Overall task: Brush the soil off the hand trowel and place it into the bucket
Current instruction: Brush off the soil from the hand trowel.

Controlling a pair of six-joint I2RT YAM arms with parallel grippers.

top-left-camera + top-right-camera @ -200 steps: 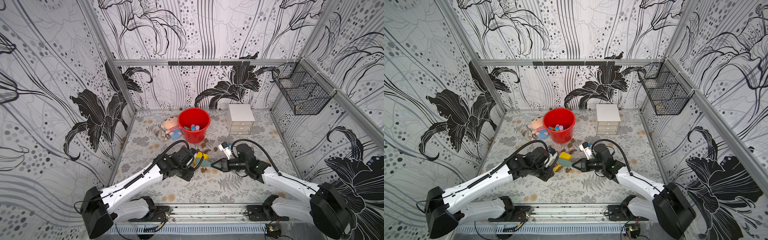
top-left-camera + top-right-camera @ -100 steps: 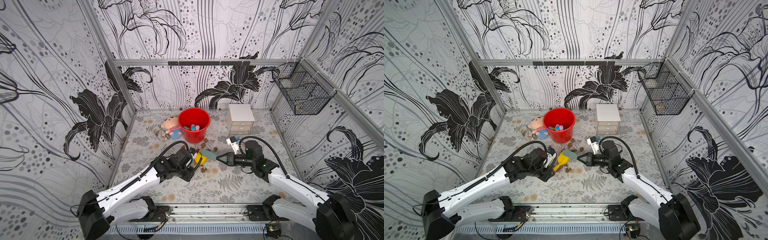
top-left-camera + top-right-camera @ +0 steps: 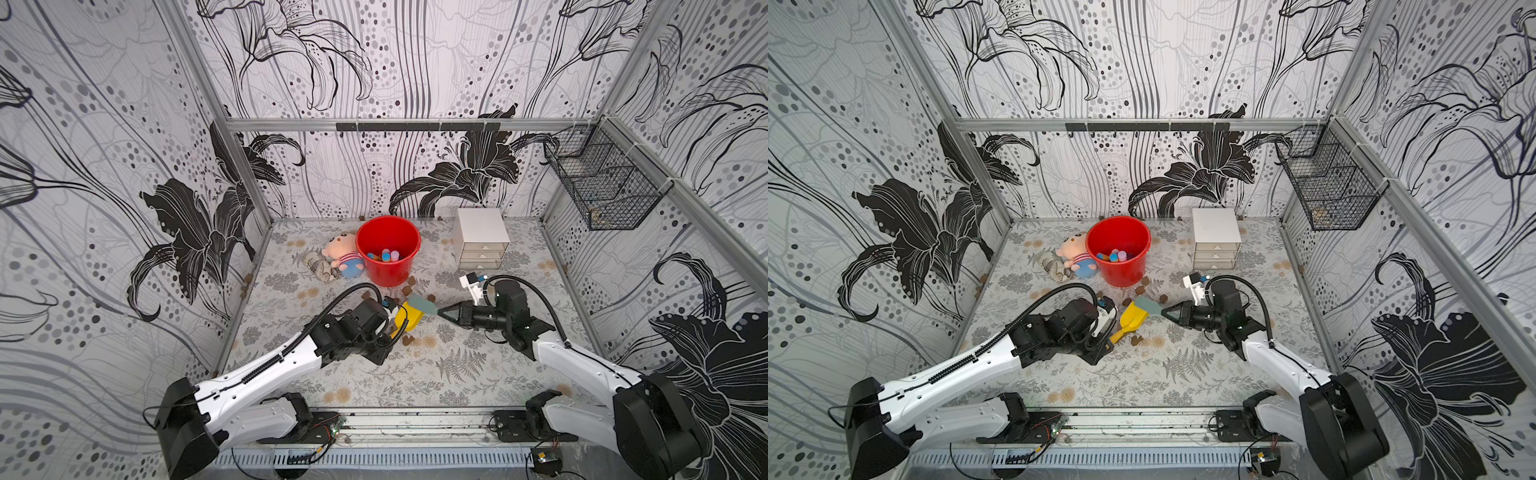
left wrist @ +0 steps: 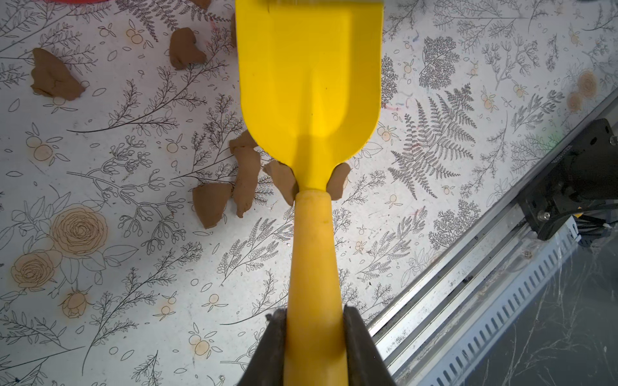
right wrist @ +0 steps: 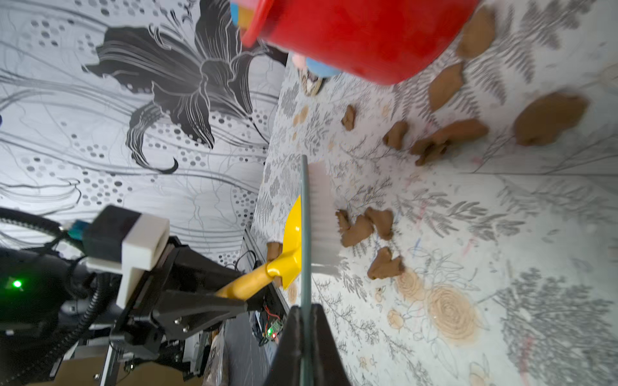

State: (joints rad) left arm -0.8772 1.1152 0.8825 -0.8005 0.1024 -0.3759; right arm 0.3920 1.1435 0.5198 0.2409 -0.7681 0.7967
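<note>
Brush (image 3: 420, 304) moved forward; trowel (image 4: 309, 83) handle clamped in L claw (image 4: 314, 320).

Both top views are bright and evenly lit from overhead, with soft shadows under the arms (image 3: 270, 365); wall posts (image 3: 239, 166) bow toward the edges. The left wrist view is sharp, the yellow plastic hand trowel (image 4: 309, 77) glare-free. In the right wrist view the round red plastic bucket (image 5: 361, 36), brown soil clumps (image 5: 548, 118) and white-bristled grey brush (image 5: 319, 214) look smeared, perhaps motion blur.
</note>
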